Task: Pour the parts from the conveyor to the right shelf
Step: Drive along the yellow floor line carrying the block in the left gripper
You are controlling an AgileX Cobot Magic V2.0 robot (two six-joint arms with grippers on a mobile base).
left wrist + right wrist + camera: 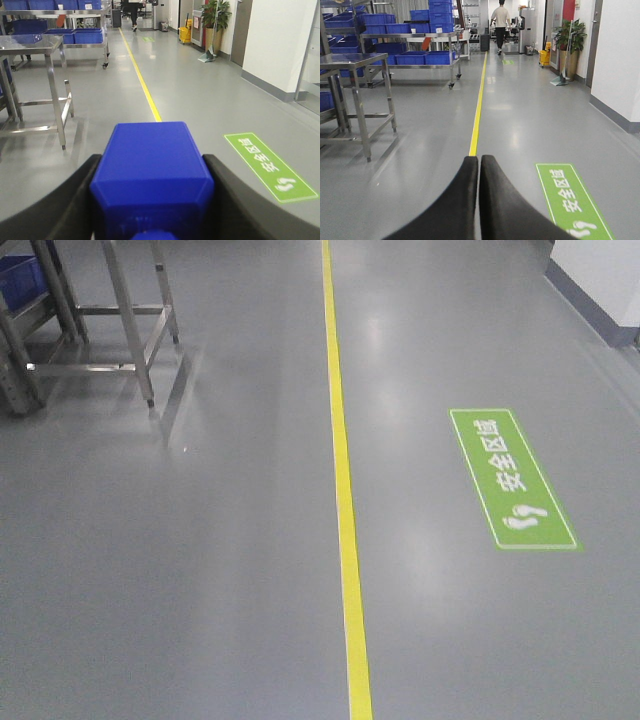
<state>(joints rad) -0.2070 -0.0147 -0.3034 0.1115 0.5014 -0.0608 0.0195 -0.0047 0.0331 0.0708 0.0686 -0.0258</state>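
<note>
Front view: a glossy grey floor (200,570) with a yellow line (343,490) running up the frame. A green floor sign (512,480) with white characters and footprints lies to the right of the line. A steel frame (120,320) stands at upper left, with the corner of a blue bin (18,275) beside it.

Left wrist view: the left gripper (152,159) is clamped on a blue block (152,185). Its dark fingers (75,200) are spread wide and press the block's two sides, with floor showing beyond. A steel table (35,46) is at left, and a wheeled rack (85,27) carrying blue bins stands behind it. A yellow mop bucket (185,34) and a potted plant (216,17) are by the far wall.

Right wrist view: the right gripper (479,160) is clenched, its fingertips touching and nothing between them. It points along the yellow line. A person (500,20) is far down the aisle, and stacked blue bins sit on racks at left.
</note>
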